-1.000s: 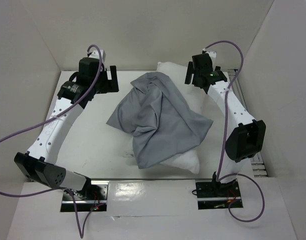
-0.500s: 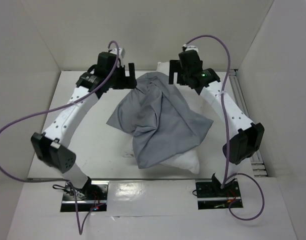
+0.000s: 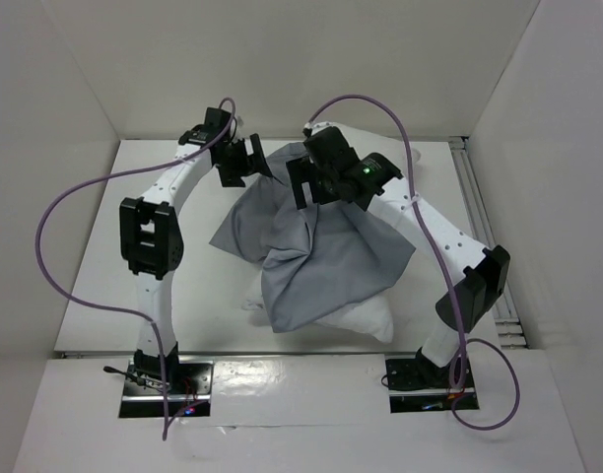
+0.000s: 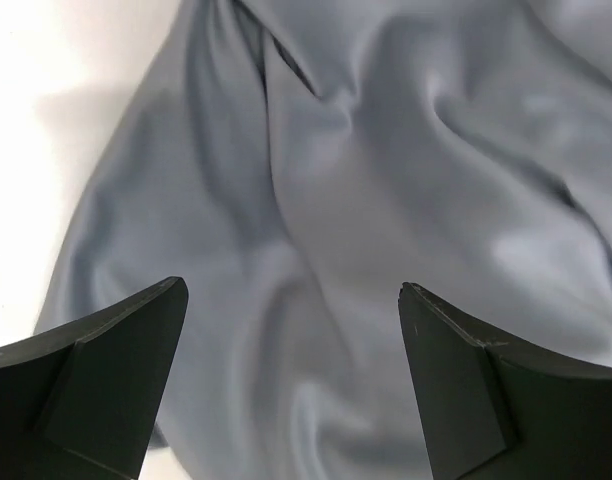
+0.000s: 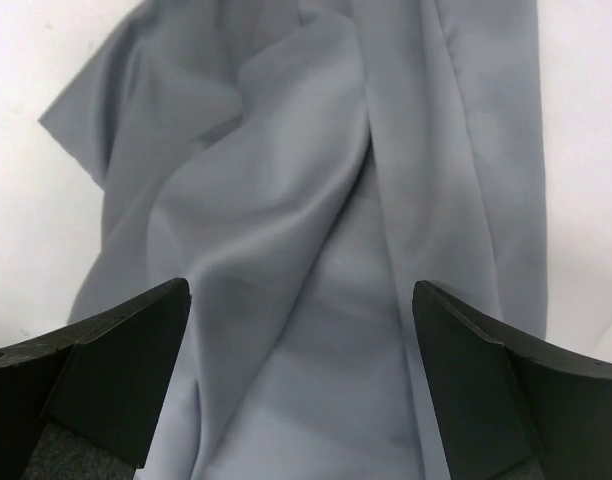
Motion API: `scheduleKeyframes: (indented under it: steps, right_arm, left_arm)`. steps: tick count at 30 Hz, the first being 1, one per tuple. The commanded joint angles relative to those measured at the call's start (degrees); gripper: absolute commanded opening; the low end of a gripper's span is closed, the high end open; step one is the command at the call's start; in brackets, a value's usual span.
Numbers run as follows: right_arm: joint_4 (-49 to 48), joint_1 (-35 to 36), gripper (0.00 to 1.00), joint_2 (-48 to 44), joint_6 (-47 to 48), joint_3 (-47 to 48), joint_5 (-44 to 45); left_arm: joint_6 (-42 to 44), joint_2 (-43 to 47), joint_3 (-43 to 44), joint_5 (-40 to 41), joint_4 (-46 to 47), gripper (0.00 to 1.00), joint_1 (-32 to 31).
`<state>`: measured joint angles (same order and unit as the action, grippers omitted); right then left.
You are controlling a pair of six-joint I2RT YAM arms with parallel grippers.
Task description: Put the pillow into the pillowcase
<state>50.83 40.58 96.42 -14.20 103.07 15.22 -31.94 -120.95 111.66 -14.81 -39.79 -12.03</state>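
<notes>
The grey pillowcase (image 3: pixel 316 246) lies crumpled over the white pillow (image 3: pixel 368 320), which shows only at its near end and a far corner. Above the cloth's far left edge hovers my left gripper (image 3: pixel 248 161), open. In the left wrist view it (image 4: pixel 291 288) has only folds of pillowcase (image 4: pixel 386 200) between its fingers. My right gripper (image 3: pixel 309 187) is over the far middle of the cloth, also open. The right wrist view shows it (image 5: pixel 301 287) above a long fold of pillowcase (image 5: pixel 316 200), holding nothing.
White walls box in the white table (image 3: pixel 164 296) on three sides. A metal rail (image 3: pixel 479 197) runs along the right side. Purple cables (image 3: pixel 75 197) loop from both arms. The arm bases (image 3: pixel 168 379) sit at the near edge.
Both arms swung inward from the far corners, and now hang over the far end of the pillowcase. Both grippers stayed open. The cloth and pillow have not moved.
</notes>
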Motion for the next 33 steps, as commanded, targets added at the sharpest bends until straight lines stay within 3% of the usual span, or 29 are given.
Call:
scheduleKeyframes:
  steps: [1,4,7,9,11,14,19,22,24,27,30,32,33]
  right_arm:
    - [5.0,-0.2,0.99,0.3,-0.7,2.8,2.3]
    - [7.6,0.3,0.99,-2.0,-2.9,2.0,4.5]
    - [11.3,0.8,0.99,-7.5,-10.1,-4.0,10.2]
    - [10.4,-1.4,0.99,-11.8,-14.7,-9.7,10.8]
    - [6.8,-4.2,0.99,-18.1,-15.5,-13.1,6.0]
    - [4.5,-10.5,0.99,-20.3,-14.1,-18.0,-4.0]
    - [5.9,-9.7,0.97,-14.7,-11.6,-18.0,-3.5]
    - [6.7,-9.0,0.8,-14.2,-10.2,-18.0,-2.1]
    - [5.6,-9.0,0.66,-14.2,-7.8,-18.0,-5.9]
    - [6.2,-9.0,0.56,-13.6,-6.5,-18.0,-7.2]
    - [6.2,-8.5,0.28,-13.1,-6.0,-18.0,-7.7]
    - [6.2,-8.5,0.0,-13.1,-6.0,-18.0,-7.8]
    - [6.2,-8.5,0.0,-13.1,-6.0,-17.3,-7.8]
  left_arm:
    - [-3.1,-7.2,9.4,-6.6,-0.9,1.0,0.8]
    - [-2.5,-9.1,10.1,-8.9,-2.3,0.98,0.8]
    - [-1.3,-3.7,1.8,-14.2,-0.7,0.98,0.3]
    - [-0.4,4.6,-7.9,-16.8,3.4,1.0,-1.1]
    - [0.8,10.3,-14.8,-16.0,4.2,1.0,-2.9]
    - [2.1,16.9,-17.8,-21.2,5.8,1.0,-4.9]
    - [4.3,21.0,-19.0,-19.5,-0.2,1.0,-6.8]
    - [5.6,26.1,-22.4,-12.4,-3.9,1.0,-6.8]
    - [6.8,30.7,-24.3,-10.3,-5.6,1.0,-7.3]
    - [10.1,34.7,-27.2,-9.8,-8.5,1.0,-9.1]
    - [11.4,36.8,-31.3,-9.8,-11.6,1.0,-12.4]
    - [10.7,39.5,-35.4,-10.3,-11.6,1.0,-14.5]
    - [9.6,40.3,-36.7,-10.3,-10.7,1.0,-16.5]
